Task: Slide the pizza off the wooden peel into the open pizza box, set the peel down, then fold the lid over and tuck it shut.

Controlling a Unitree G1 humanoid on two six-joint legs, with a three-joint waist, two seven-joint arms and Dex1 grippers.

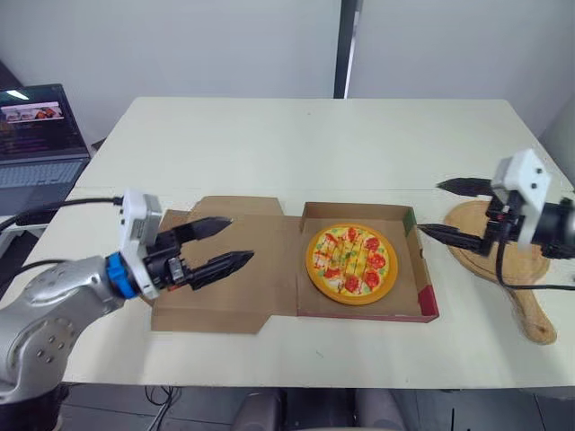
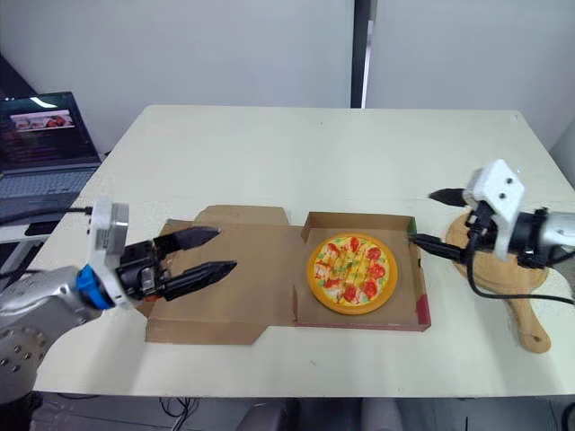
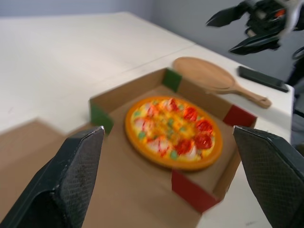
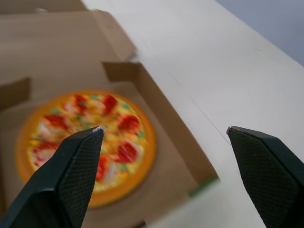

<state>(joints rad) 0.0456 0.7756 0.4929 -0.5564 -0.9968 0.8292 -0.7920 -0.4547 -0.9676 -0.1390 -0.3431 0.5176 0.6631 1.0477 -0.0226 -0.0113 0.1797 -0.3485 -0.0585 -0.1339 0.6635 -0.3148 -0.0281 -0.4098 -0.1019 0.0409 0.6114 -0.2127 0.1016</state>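
Two grippers are hanging spread wide and empty: the left gripper (image 1: 239, 240) over the flat lid (image 1: 243, 301), the right gripper (image 1: 431, 206) above the peel (image 3: 204, 73). One pizza (image 1: 351, 262) is lying inside one box (image 1: 423, 269), and the one peel is resting on the bench (image 1: 269, 144) just right of it. Sliding and setting down seem done. Folding the lid over and tucking it are remaining.

Left arm (image 1: 40, 310) is a silver-grey shell with recessed screws, blue ring (image 1: 117, 275) at the wrist, white camera block (image 1: 140, 224) and black cable (image 1: 63, 206); right wrist (image 1: 552, 224) is black with a white housing (image 1: 526, 178) and looped black lead (image 1: 530, 287); left gripper (image 1: 241, 239) and right gripper (image 1: 430, 206) have tapered black fingers (image 3: 71, 180), inner faces textured.
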